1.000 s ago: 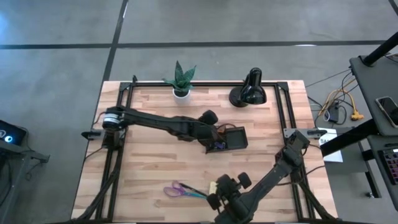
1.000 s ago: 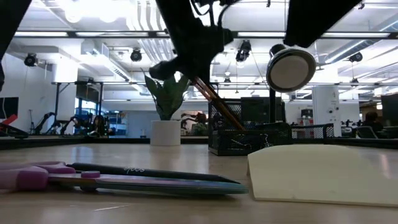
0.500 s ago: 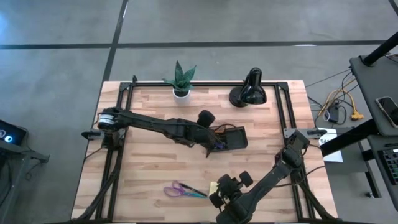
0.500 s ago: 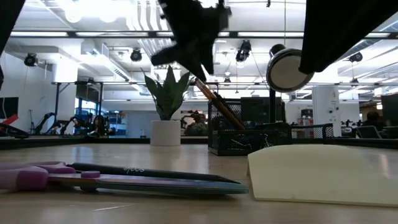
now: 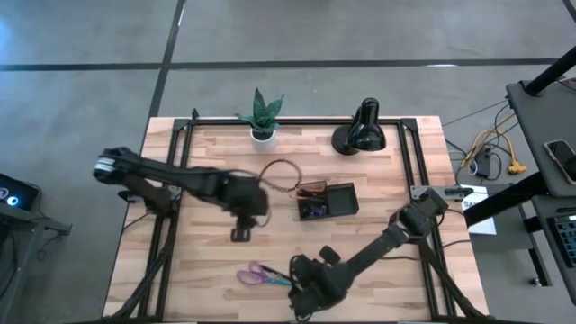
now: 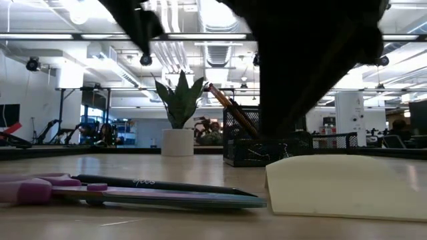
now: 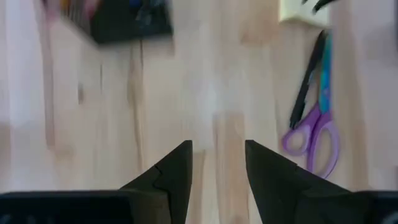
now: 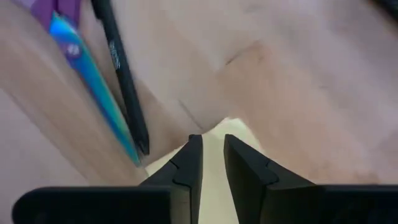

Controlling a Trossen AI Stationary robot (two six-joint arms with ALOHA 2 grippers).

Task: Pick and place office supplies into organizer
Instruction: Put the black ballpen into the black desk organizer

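The left gripper (image 5: 239, 233) hangs empty over bare wood, fingers parted. Further right, the scissors (image 5: 259, 274) and a black pen (image 6: 160, 185) lie side by side, then the right gripper (image 8: 211, 163), narrowly parted above the sticky-note pad (image 6: 347, 186) (not gripping it). The organizer (image 5: 327, 200) sits mid-table, pencils (image 6: 230, 113) leaning inside.

Print on pen (image 8: 118, 59) too small, illegible

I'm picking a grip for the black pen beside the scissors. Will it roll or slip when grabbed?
The black pen looks round, slim and smooth, so it may roll if nudged sideways and could slip in a loose pinch. It lies against the scissors, which probably block rolling that way. It looks stiff and light.
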